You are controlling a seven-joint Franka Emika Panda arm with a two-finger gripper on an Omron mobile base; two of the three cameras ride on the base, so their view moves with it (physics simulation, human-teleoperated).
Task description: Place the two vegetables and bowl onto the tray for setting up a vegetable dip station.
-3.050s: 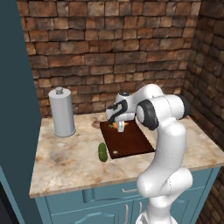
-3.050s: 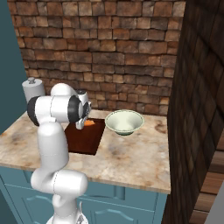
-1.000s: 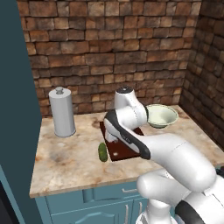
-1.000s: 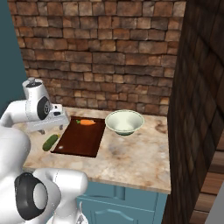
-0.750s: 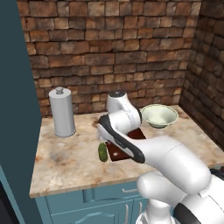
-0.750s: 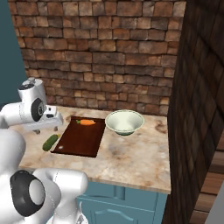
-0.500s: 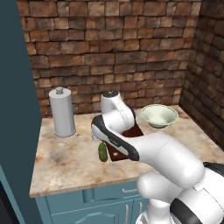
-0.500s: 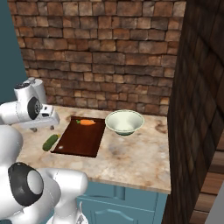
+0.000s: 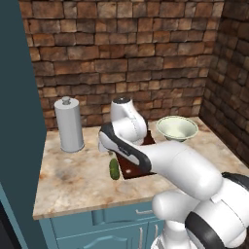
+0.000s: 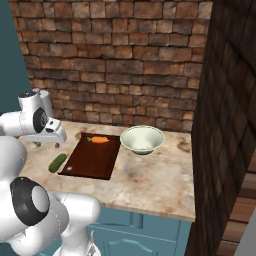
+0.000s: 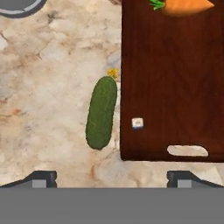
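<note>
Counter (image 11: 52, 65) cucumber (image 11: 101, 112) beside tray (image 11: 175, 83); carrot (image 10: 100, 140) aboard.

Kitchen: marble counter (image 10: 150, 175), teal cabinets (image 9: 102, 228) (drawer fronts), brick wall (image 10: 115, 60).

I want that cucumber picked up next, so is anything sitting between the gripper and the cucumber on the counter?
Nothing visible does. In the hand view the open gripper looks straight down at the cucumber, which lies on bare counter right beside the tray, apart from the carrot at the tray's far end.
</note>
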